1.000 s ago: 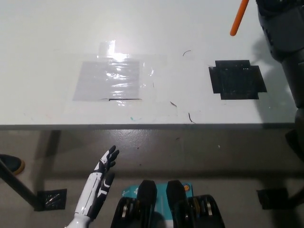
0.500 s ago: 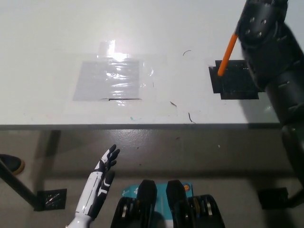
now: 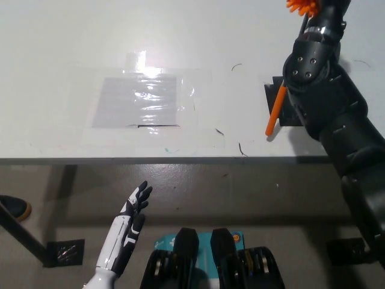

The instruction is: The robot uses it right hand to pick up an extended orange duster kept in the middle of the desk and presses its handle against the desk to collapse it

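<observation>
My black right hand (image 3: 313, 63) is over the right side of the white desk (image 3: 60, 72), shut on the orange duster. The duster's orange handle (image 3: 275, 111) sticks down and toward me out of the hand, its tip on or just above the desk next to a black tape patch (image 3: 272, 99). The orange fluffy head (image 3: 302, 5) shows at the top edge, above the hand. My white left hand (image 3: 126, 232) hangs below the desk's front edge at lower left, open, holding nothing.
A shiny clear tape patch (image 3: 141, 99) lies at the desk's middle left. The desk's front edge (image 3: 150, 160) runs across the picture. A dark shoe (image 3: 15, 208) shows on the floor at far left.
My right arm has come down and toward me with the duster. The handle tip has moved from the top right down to beside the black patch, and the duster head now shows.
</observation>
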